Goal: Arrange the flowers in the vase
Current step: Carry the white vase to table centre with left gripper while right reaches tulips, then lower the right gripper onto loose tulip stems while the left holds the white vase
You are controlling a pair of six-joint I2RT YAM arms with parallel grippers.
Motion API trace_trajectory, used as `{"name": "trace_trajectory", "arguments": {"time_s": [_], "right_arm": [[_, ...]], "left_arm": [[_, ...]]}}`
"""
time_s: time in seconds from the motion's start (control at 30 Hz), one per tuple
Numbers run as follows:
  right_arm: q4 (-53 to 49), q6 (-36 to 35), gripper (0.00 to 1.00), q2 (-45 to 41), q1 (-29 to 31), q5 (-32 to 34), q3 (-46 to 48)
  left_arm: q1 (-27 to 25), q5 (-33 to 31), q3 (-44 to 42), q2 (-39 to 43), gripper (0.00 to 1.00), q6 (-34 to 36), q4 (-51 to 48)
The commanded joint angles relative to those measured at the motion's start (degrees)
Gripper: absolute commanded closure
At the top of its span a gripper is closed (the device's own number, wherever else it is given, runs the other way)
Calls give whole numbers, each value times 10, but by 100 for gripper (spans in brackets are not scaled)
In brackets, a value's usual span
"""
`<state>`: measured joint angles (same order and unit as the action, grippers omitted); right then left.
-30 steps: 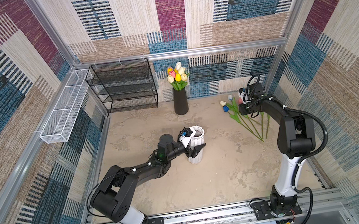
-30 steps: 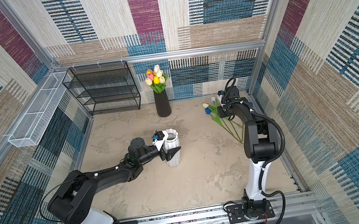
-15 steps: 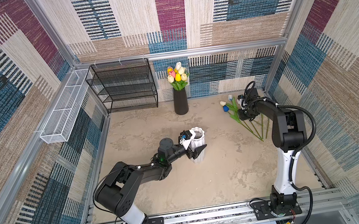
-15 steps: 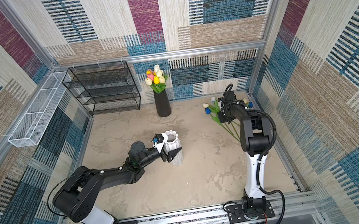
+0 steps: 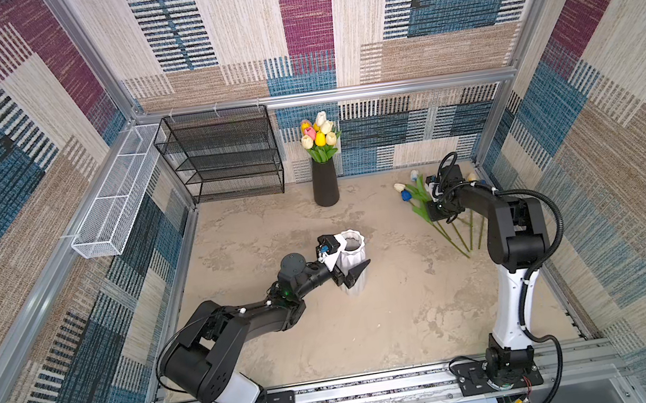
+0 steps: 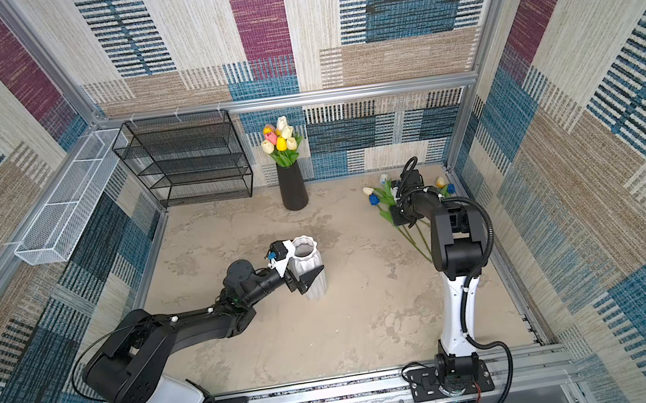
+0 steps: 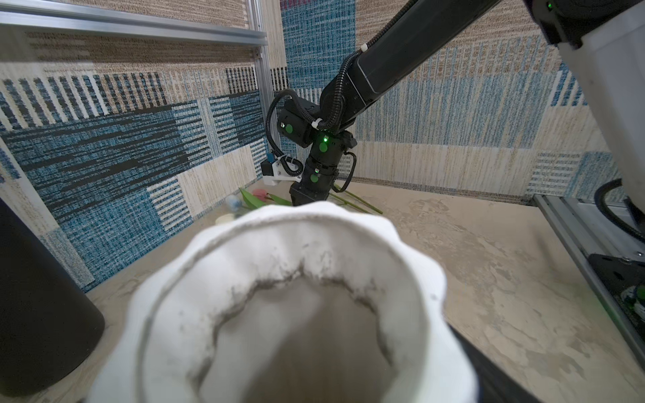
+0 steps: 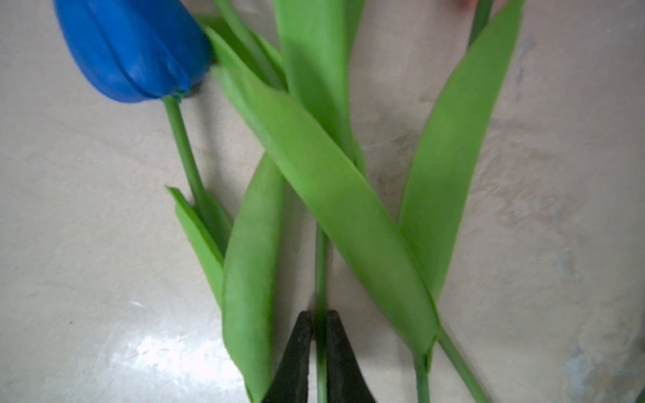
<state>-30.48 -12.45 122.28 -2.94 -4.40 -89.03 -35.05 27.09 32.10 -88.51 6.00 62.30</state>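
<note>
Flowers (image 5: 421,194): lying loose on table (image 5: 370,330), well apart from white vase (image 5: 351,249), on its right-arm side, stems and leaves crossed.
Right tool (image 8: 319,352): clenched on one green stem (image 8: 320,272) below the leaves, presumably for a lift clear of overlapping neighbours.
Left tool (image 5: 357,262): set astride white vase, upright and empty; gripping or released, cannot tell. Probably placed as a brace against tipping during insertion.

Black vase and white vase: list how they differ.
The black vase is smooth; the white vase is fluted. The black vase holds a bunch of tulips; the white vase is empty. The black vase stands at the rear, the white vase in the middle. Both stand upright.
</note>
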Motion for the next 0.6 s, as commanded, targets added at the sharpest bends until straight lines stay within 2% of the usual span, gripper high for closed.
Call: {"name": "trace_trajectory", "arguments": {"time_s": [0.0, 0.13, 0.3, 0.57], "right_arm": [[18, 3, 92, -28, 1, -17, 10], [30, 10, 99, -67, 5, -34, 30], [35, 17, 100, -121, 11, -49, 56], [58, 46, 100, -215, 12, -151, 84]], "left_arm": [[-1, -13, -2, 18, 0, 15, -4], [-1, -18, -8, 38, 0, 20, -17], [-1, -24, -18, 69, 0, 23, -33], [-1, -24, -26, 122, 0, 17, -62]]}}
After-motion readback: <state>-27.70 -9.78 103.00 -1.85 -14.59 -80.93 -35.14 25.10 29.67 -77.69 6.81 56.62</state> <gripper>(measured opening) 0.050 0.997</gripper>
